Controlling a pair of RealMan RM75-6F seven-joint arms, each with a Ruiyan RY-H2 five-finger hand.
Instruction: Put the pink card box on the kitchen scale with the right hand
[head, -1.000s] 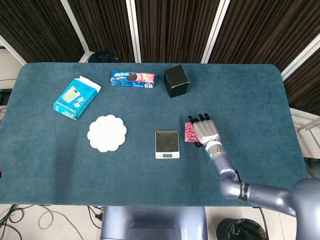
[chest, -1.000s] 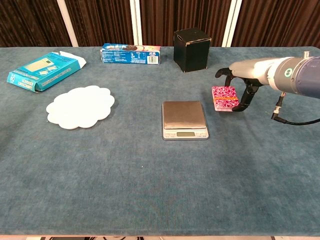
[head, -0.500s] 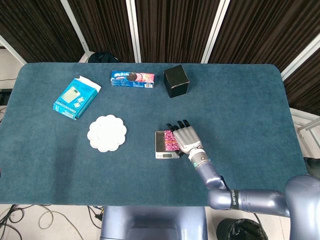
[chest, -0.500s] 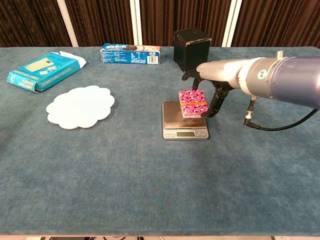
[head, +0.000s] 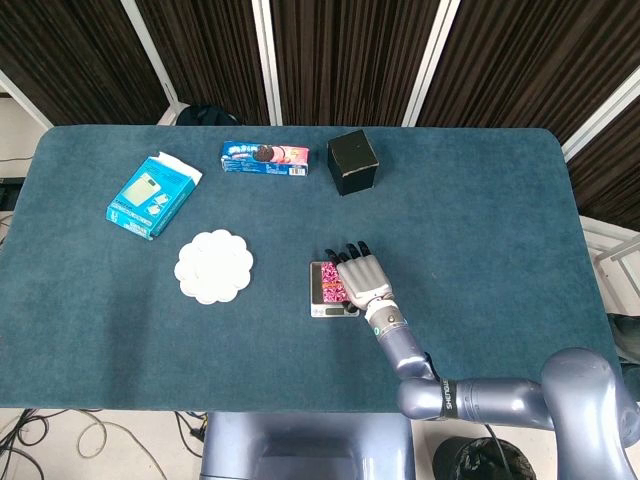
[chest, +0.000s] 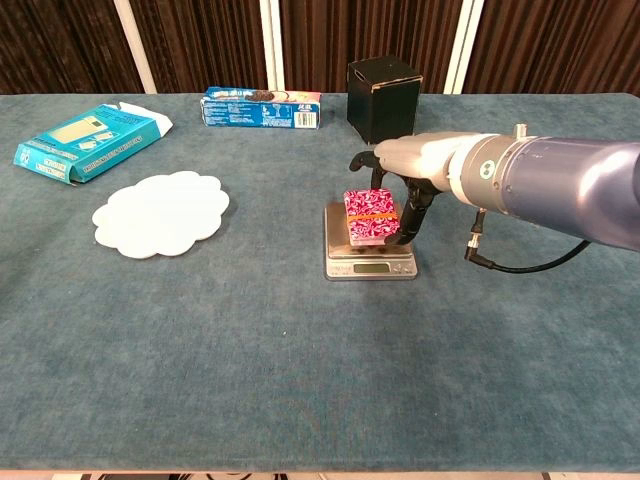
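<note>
The pink card box (chest: 370, 215) has a red band and is held over the silver kitchen scale (chest: 368, 263) by my right hand (chest: 398, 178). My fingers reach down over its right side. From above, the right hand (head: 361, 279) covers only the right edge of the pink card box (head: 333, 285), which lies above the kitchen scale (head: 321, 306). I cannot tell whether the box touches the platform. My left hand is in neither view.
A black cube box (chest: 384, 100) stands behind the scale. A cookie package (chest: 260, 108) lies at the back, an opened teal carton (chest: 85, 140) at the far left, and a white scalloped plate (chest: 161, 212) left of the scale.
My right hand has carried the pink card box leftward from the table right of the scale to above the scale's platform, and it has sunk lower over the last half second.
</note>
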